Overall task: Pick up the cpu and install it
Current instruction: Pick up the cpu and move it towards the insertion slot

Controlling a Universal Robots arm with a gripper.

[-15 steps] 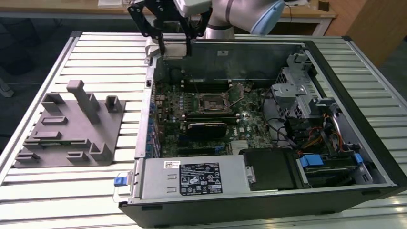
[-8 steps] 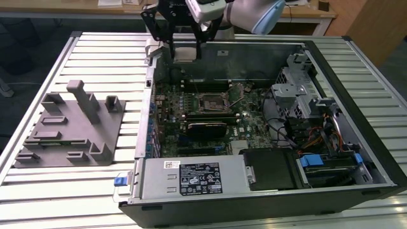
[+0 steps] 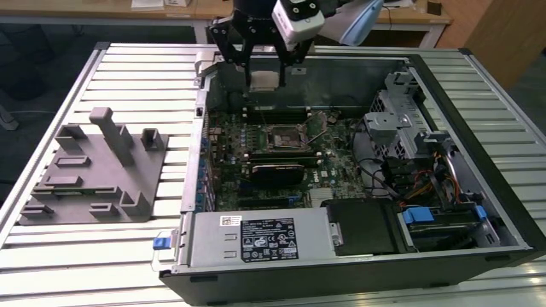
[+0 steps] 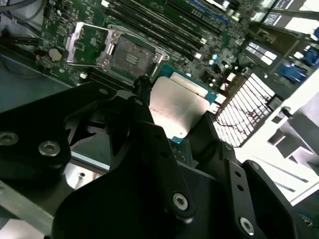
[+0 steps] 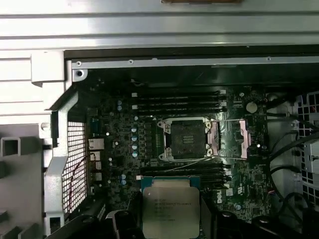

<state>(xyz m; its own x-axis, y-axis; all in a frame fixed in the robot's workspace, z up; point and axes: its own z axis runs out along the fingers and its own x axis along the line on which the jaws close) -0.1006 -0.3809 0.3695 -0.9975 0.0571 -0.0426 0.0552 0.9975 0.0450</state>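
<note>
The cpu (image 3: 263,80), a flat square chip with a pale silver top, hangs above the back of the open computer case, held between the black fingers of my gripper (image 3: 263,71), which is shut on it. In both wrist views the cpu (image 4: 178,110) (image 5: 171,210) shows its silver face and thin blue-green rim between the fingers. The motherboard socket (image 3: 282,135) (image 5: 187,139) (image 4: 130,54) lies open with its metal load plate swung aside and nothing in its seat. The cpu is held above the board, off to one side of the socket, apart from it.
The open computer case (image 3: 444,83) lies on a slatted metal table (image 3: 137,70). Inside are memory slots (image 5: 179,102), a power supply (image 3: 260,240), drive cages (image 3: 401,121) and cables (image 3: 426,185). A grey plastic fixture block (image 3: 94,176) stands at the exterior view's left.
</note>
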